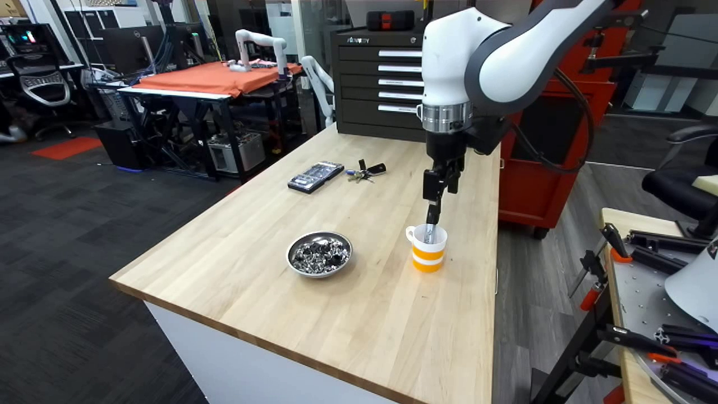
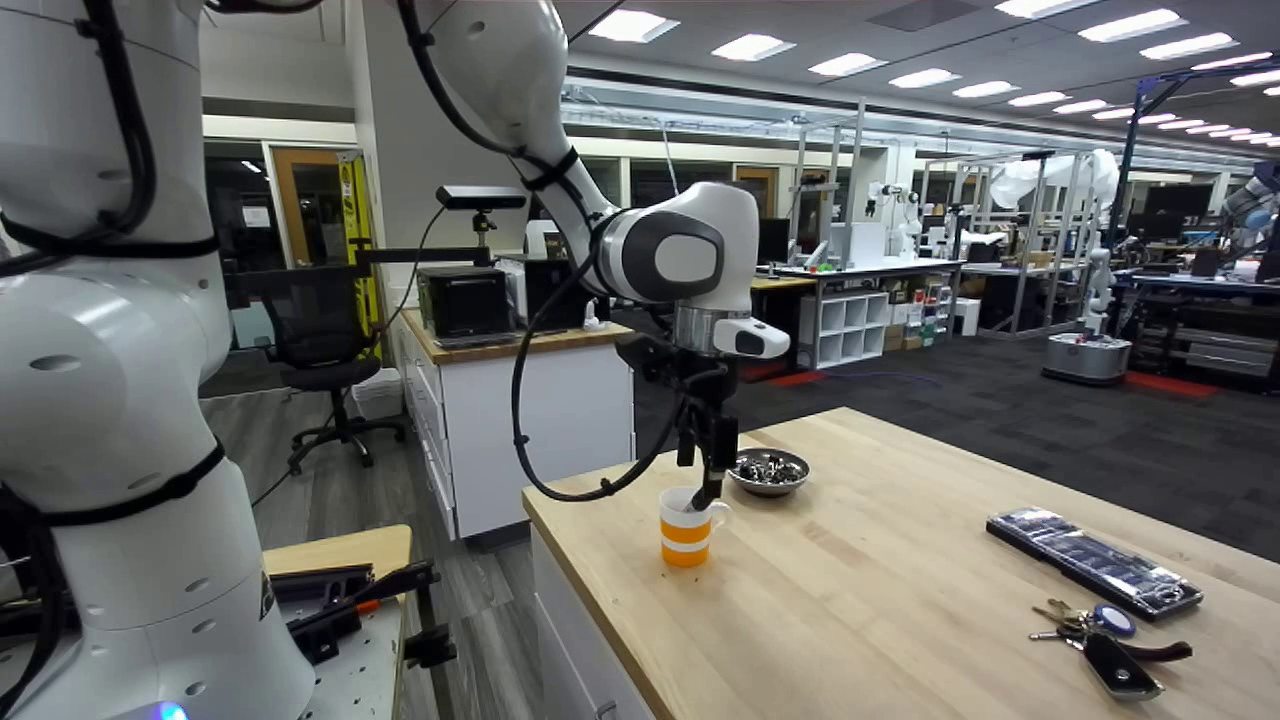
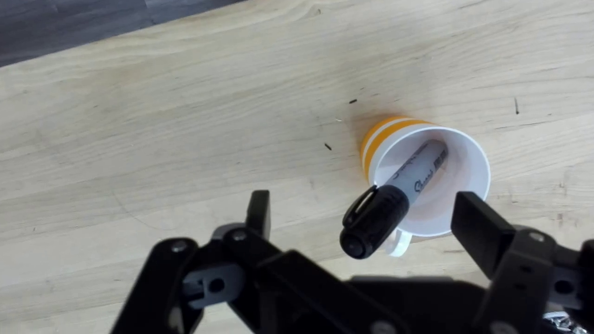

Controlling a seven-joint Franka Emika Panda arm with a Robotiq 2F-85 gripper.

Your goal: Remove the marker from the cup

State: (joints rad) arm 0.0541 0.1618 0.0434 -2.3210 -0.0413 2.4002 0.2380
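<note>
The cup (image 1: pixel 428 262), white with orange bands, stands upright on the wooden table in both exterior views (image 2: pixel 685 541). In the wrist view the cup (image 3: pixel 438 227) opens toward the camera, with its handle partly hidden behind the marker. The marker (image 3: pixel 394 204) has a grey body and a black cap. It leans in the cup, cap end up and out past the rim; it also shows in an exterior view (image 1: pixel 430 232). My gripper (image 3: pixel 366 221) is open above the cup. Its fingers stand on either side of the marker's cap, with visible gaps on both sides.
A metal bowl (image 1: pixel 314 274) with shiny bits stands near the cup on its handle side. A flat black case (image 1: pixel 316 177) and keys (image 1: pixel 364 173) lie farther along the table. A dark drawer cabinet (image 1: pixel 381 120) stands at the table's end. The table edge (image 3: pixel 116 36) runs near the cup.
</note>
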